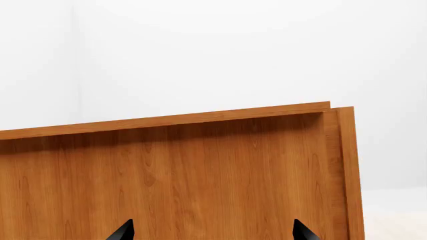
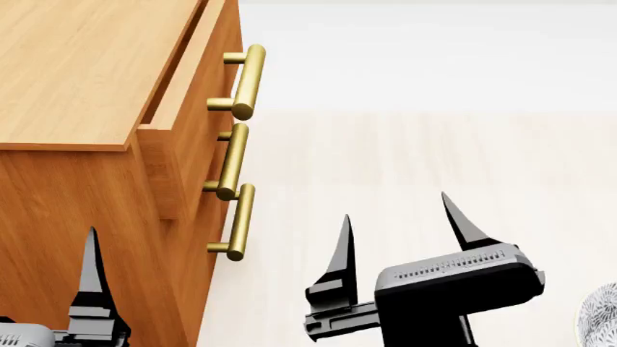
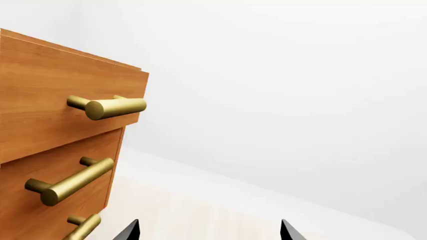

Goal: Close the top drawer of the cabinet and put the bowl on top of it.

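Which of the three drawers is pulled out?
The top drawer: its front stands proud of the cabinet, leaving a gap under the cabinet's top, while the two lower fronts sit further back.

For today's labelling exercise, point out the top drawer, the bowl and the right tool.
top drawer (image 2: 178,87), head view, on its upper edge, sticking out from the cabinet.
bowl (image 2: 602,315), head view, on its patterned rim at the picture's edge.
right tool (image 2: 400,224), head view, midway between its open fingertips.

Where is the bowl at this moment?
In the head view, only an edge of the bowl shows at the lower right corner, on the floor to the right of the right gripper, far from the cabinet.
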You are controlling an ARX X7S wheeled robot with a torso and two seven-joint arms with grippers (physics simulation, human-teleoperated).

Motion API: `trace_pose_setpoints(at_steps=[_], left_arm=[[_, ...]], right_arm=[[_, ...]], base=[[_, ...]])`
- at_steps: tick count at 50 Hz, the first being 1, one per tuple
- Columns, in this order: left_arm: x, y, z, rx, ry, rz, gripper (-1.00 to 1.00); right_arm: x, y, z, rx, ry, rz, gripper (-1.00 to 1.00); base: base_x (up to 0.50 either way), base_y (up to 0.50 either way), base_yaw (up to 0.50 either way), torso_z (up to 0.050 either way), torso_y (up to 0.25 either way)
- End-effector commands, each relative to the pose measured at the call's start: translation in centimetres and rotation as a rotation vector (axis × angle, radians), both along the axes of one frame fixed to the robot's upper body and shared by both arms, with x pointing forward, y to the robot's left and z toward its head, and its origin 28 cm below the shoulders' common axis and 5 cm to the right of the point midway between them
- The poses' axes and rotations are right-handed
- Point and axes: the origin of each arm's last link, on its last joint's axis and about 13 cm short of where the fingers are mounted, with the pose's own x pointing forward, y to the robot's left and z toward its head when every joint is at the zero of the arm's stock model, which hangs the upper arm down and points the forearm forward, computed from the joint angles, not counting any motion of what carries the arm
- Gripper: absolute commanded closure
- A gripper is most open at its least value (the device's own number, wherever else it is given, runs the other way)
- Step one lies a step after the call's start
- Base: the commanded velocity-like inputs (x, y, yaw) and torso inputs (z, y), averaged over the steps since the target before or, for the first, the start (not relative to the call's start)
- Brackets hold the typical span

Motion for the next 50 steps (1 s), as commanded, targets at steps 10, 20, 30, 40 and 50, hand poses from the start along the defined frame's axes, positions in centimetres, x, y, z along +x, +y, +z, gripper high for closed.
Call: trace_pose_setpoints(at_steps=[10, 20, 30, 40, 50], left_arm=[[-0.3, -0.1, 0.4, 0.004, -0.006, -0.009, -1.00], [-0.4, -0.1, 0.6, 0.006, -0.007, -0.003, -1.00], [-0.6, -0.1, 0.8, 0.011, -0.014, 0.001, -1.00], [-0.4, -0.3, 0.7, 0.020, -0.008, 0.002, -1.00], [-0.7, -0.5, 1.0, 0.044, -0.016, 0.001, -1.00]], right_arm=[[8.4, -2.0, 5.6, -0.117, 0.081, -0.069, -1.00], [13.0, -1.7, 5.8, -0.213, 0.143, -0.132, -1.00], [15.9, -0.9, 7.3, -0.209, 0.142, -0.160, -1.00], [17.2, 1.2, 9.2, -0.203, 0.119, -0.127, -1.00], [18.1, 4.4, 9.1, -0.189, 0.099, -0.013, -1.00]], base=[[0.00, 0.00, 0.00, 0.000, 0.000], [0.00, 0.00, 0.00, 0.000, 0.000], [0.00, 0.00, 0.00, 0.000, 0.000], [0.00, 0.00, 0.00, 0.000, 0.000], [0.00, 0.00, 0.00, 0.000, 0.000]])
